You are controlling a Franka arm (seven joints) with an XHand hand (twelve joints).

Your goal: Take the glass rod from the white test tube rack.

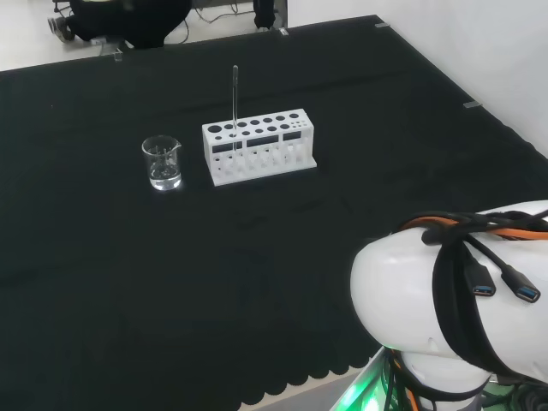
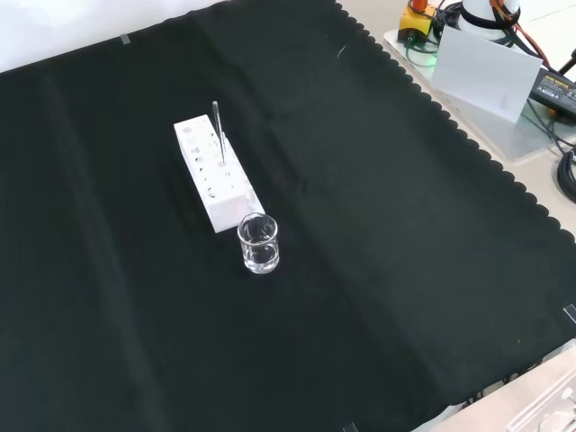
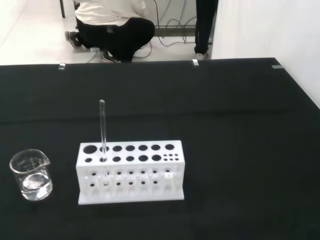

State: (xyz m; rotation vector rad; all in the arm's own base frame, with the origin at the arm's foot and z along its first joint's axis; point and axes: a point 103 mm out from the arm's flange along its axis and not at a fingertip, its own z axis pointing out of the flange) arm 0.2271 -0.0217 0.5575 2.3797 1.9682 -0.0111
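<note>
A white test tube rack (image 1: 259,145) (image 2: 214,173) (image 3: 131,171) with two rows of round holes stands on the black cloth. A thin clear glass rod (image 1: 235,96) (image 2: 217,131) (image 3: 103,127) stands upright in a hole near the rack's beaker-side end. In the head view the arm's white links (image 1: 445,308) rise at the lower right, far from the rack.
A small clear glass beaker (image 1: 162,163) (image 2: 258,243) (image 3: 31,174) with a little clear liquid stands close beside the rack's end. In the front view, a white plate and cables (image 2: 486,54) lie off the cloth at the top right. Black cloth spreads wide around the rack.
</note>
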